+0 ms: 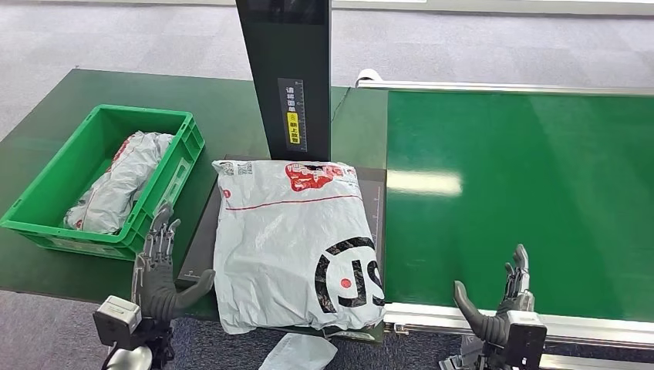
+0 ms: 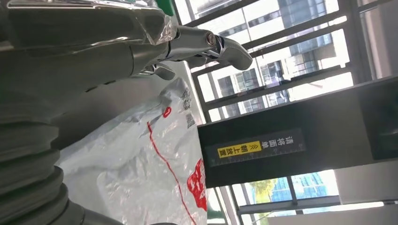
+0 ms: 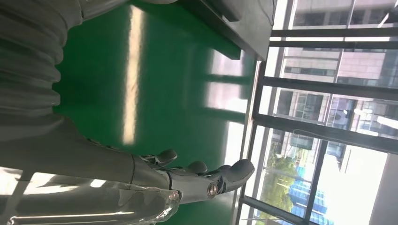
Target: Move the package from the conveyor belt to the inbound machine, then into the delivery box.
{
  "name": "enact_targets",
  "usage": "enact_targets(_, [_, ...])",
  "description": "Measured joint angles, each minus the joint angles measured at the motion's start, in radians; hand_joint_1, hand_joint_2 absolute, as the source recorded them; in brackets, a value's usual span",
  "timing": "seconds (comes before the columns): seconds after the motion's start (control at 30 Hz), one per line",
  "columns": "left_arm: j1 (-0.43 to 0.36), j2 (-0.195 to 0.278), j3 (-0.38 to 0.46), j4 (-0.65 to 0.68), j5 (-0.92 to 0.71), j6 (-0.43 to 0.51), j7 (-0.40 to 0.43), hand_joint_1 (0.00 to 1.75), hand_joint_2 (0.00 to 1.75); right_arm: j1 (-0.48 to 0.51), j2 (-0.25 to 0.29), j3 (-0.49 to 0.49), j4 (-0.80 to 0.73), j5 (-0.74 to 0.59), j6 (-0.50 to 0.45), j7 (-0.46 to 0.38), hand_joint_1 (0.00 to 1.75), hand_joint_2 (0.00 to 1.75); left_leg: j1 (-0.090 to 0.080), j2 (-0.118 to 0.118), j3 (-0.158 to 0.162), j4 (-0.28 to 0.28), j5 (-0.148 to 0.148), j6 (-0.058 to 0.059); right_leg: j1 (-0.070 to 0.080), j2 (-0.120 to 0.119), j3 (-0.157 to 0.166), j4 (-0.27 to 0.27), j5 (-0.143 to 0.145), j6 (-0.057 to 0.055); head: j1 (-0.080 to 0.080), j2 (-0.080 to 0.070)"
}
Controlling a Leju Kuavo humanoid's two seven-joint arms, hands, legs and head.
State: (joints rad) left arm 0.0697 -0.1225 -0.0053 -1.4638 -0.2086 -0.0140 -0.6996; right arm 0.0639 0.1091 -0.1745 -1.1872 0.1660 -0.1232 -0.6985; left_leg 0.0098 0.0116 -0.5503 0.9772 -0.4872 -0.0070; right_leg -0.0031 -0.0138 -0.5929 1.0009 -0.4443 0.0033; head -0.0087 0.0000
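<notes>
Head view: the white poly mailer package (image 1: 293, 243) lies flat on the dark platform of the inbound machine (image 1: 200, 239), at the foot of the machine's black upright column (image 1: 285, 69). The green conveyor belt (image 1: 524, 193) to its right carries nothing. The green delivery box (image 1: 46, 204) stands to the left and already contains another grey mailer (image 1: 116, 185). The left hand (image 1: 158, 266) is spread and holds nothing; it sits between box and package, just beside the platform's near left edge. The right hand (image 1: 501, 301) is likewise spread and empty, at the belt's near rail.

Left wrist view: the left hand's fingers (image 2: 220, 44) extend above the package (image 2: 141, 173), apart from it.

Right wrist view: the right hand (image 3: 197, 180) hovers over bare belt (image 3: 155, 79), fingers extended.

Judgement: the first transfer appears complete. The second step is pending; it calls for gripping the package, probably from both sides, and carrying it left into the box.
</notes>
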Motion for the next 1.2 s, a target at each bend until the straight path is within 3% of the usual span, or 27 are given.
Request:
enact_targets(0.4, [0.023, -0.046, 0.002, 0.043, 0.052, -0.067, 0.0, 0.0, 1.75, 0.003, 0.024, -0.031, 0.007, 0.041, 0.036, 0.0, 0.0, 1.75, 0.0, 0.0, 0.0, 0.0, 0.0, 0.0, 0.0, 0.0, 0.0, 0.0, 0.0, 0.0, 0.0, 0.0])
enact_targets(1.2, [0.031, -0.06, 0.027, 0.081, 0.054, -0.075, 0.0, 0.0, 1.75, -0.039, 0.022, -0.014, 0.06, 0.029, 0.034, 0.0, 0.0, 1.75, 0.0, 0.0, 0.0, 0.0, 0.0, 0.0, 0.0, 0.0, 0.0, 0.0, 0.0, 0.0, 0.0, 0.0])
